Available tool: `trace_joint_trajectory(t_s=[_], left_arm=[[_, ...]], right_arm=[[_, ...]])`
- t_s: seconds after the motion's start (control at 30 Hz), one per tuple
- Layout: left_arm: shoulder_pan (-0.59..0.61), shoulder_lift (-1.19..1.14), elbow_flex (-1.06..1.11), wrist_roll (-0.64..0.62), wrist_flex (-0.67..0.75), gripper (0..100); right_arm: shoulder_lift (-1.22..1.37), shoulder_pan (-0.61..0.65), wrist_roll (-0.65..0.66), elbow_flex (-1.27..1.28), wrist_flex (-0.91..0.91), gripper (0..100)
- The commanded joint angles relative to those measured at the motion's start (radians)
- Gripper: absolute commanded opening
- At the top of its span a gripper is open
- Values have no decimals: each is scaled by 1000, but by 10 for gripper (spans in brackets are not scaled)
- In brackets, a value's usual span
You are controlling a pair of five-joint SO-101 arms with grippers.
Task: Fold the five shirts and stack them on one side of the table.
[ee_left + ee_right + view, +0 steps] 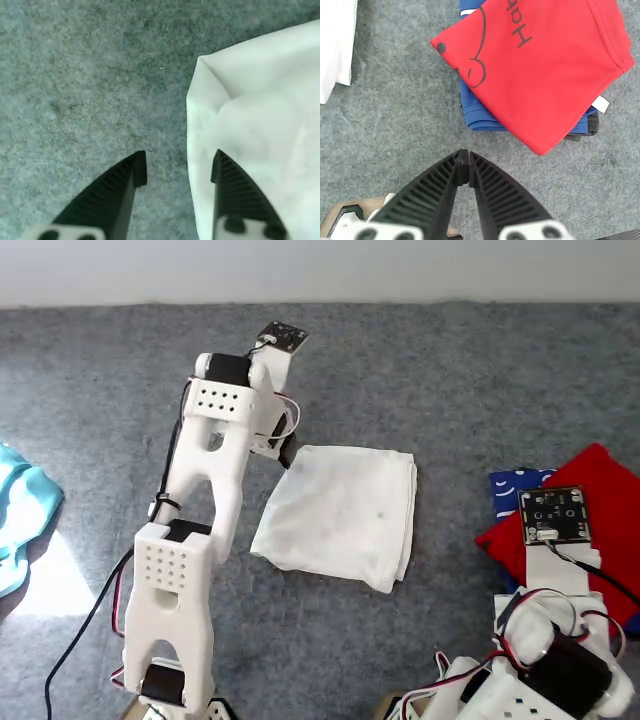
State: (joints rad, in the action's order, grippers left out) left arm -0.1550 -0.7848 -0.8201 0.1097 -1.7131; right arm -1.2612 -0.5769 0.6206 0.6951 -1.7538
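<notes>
While the white shirt (340,515) lies folded mid-table, it is not yet on the pile. Left gripper (178,167) hangs at one of its corners — fingers wide, one over cloth, one over the grey table (480,390), holding nothing. Right gripper (469,167) hovers near the stack, fingers pressed together, empty. Stack at the right side: red shirt (540,65) on top, blue shirt (475,107) beneath, a dark layer (592,125) under that. Teal shirt (20,510) lies crumpled at the opposite edge — unfolded. Judgement: apparently three stacked, one to move over, one to fold.
</notes>
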Motion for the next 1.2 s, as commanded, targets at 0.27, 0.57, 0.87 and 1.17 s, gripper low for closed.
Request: trace_joint_trajectory(t_s=[0.27,0.57,0.87,1.17], left_arm=[[-61,-3,-65,32,-35,218],[-28,-167,-70,118,135,214],[26,-203,-409,112,115,214],[37,-190,-555,112,-43,213]], right_arm=[[5,-7,5,0,-36,11],[5,-7,5,0,-36,11],[5,-7,8,0,-36,11],[5,-7,9,0,-25,12]])
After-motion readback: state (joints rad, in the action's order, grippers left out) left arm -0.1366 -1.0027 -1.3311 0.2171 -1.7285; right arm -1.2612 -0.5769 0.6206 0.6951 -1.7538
